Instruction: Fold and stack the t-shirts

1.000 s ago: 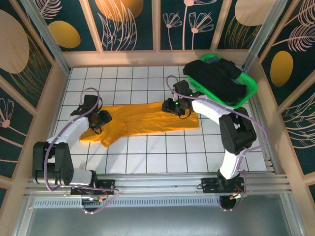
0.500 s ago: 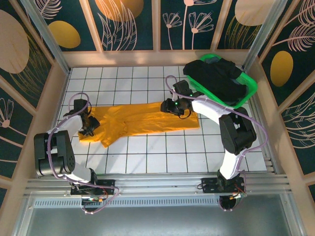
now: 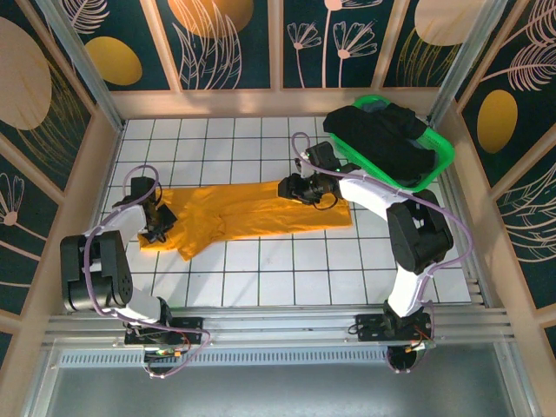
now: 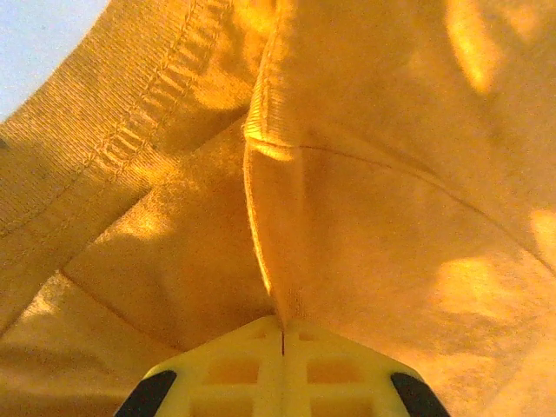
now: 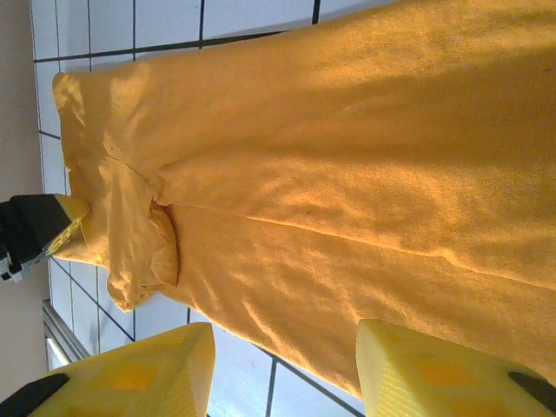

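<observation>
Left jaws are pinched shut on the mustard t-shirt's point(image 3: 252, 213) near end, pinning it flat to the counter point(image 3: 261, 269). Right jaws hang open over the other end, likely lining up a fold. Beyond, the black t-shirt point(image 3: 382, 139) sits heaped in the green basket point(image 3: 440, 162).

Left tool point(image 3: 162, 221) leftward on t-shirt point(image 3: 261, 211).

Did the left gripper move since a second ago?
Yes. The left gripper slid left along the mustard t-shirt, toward the left wall.
</observation>
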